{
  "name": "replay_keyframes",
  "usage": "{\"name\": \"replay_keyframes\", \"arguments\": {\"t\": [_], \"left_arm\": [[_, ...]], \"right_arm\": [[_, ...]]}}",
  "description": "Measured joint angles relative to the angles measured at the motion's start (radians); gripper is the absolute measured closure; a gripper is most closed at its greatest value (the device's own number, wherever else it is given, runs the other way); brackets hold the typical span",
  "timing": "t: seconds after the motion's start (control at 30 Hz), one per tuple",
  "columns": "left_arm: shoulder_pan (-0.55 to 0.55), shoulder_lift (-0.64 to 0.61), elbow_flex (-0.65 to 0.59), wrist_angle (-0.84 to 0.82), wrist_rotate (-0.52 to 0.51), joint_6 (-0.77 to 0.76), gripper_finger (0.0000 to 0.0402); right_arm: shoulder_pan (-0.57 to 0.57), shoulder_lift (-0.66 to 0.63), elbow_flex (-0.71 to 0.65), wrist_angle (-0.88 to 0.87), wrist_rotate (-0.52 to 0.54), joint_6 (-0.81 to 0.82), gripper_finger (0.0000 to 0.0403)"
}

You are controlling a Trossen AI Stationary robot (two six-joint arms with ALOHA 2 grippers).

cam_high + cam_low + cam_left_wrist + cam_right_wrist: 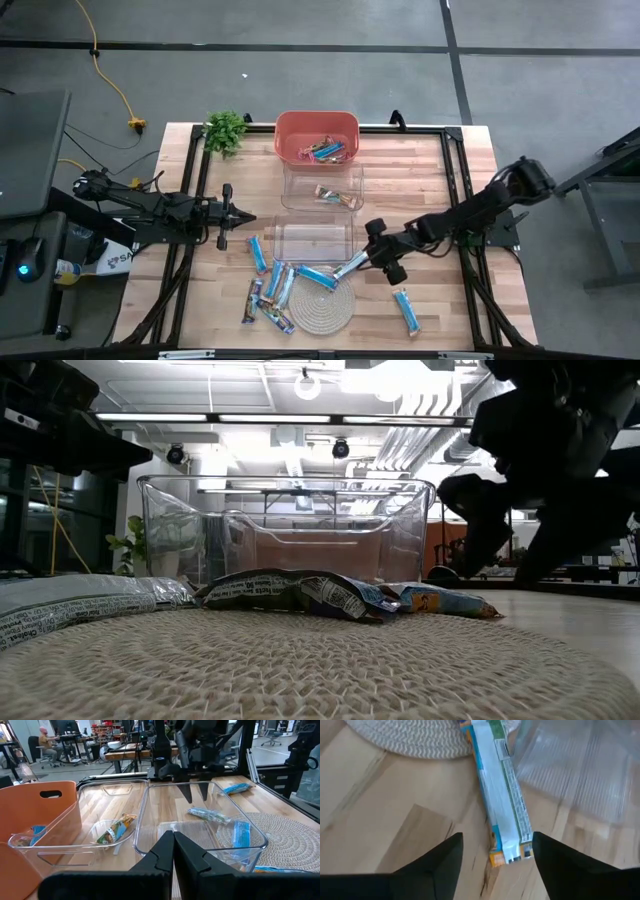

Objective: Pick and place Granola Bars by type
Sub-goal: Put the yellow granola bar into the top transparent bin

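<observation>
Several foil-wrapped Granola Bars (277, 281) lie flat near the table's front, some on a round woven coaster (326, 306). One light blue bar (501, 815) lies slanted beside the coaster, its near end on the coaster's rim. My right gripper (497, 866) is open, slanting down over that bar's far end, with one finger on either side and no contact showing. My left gripper (236, 217) is shut and level at the table's left. The red bin (316, 137) holds a few bars, and the middle clear bin (322, 185) holds one bar (337, 197).
A second clear bin (315, 240) stands just beyond the blue bar, close to my right gripper. A single bar (405, 310) lies at the front right. A small green plant (226, 130) sits at the far left corner. Black frame rails run along the table's sides.
</observation>
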Motion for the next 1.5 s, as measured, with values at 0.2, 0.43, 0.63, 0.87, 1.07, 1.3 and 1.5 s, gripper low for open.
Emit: {"name": "replay_keyframes", "arguments": {"t": [0.2, 0.43, 0.63, 0.87, 1.07, 1.3, 1.5], "left_arm": [[0.0, 0.0, 0.0, 0.0, 0.0, 0.0, 0.0394], [0.0, 0.0, 0.0, 0.0, 0.0, 0.0, 0.0394], [0.0, 0.0, 0.0, 0.0, 0.0, 0.0, 0.0394], [0.0, 0.0, 0.0, 0.0, 0.0, 0.0, 0.0394], [0.0, 0.0, 0.0, 0.0, 0.0, 0.0, 0.0394], [0.0, 0.0, 0.0, 0.0, 0.0, 0.0, 0.0394], [0.0, 0.0, 0.0, 0.0, 0.0, 0.0, 0.0394]], "right_arm": [[0.0, 0.033, 0.0, 0.102, 0.023, -0.071, 0.0178], [-0.005, 0.082, 0.0, 0.183, 0.022, -0.088, 0.0178], [-0.006, 0.123, 0.0, 0.2, 0.023, -0.081, 0.0178], [-0.007, 0.134, 0.0, 0.218, 0.038, -0.08, 0.0178], [-0.007, 0.134, 0.0, 0.218, 0.042, -0.077, 0.0178], [-0.028, 0.168, 0.001, 0.237, 0.013, -0.035, 0.0178], [-0.035, 0.185, 0.002, 0.276, 0.018, -0.032, 0.0179]]}}
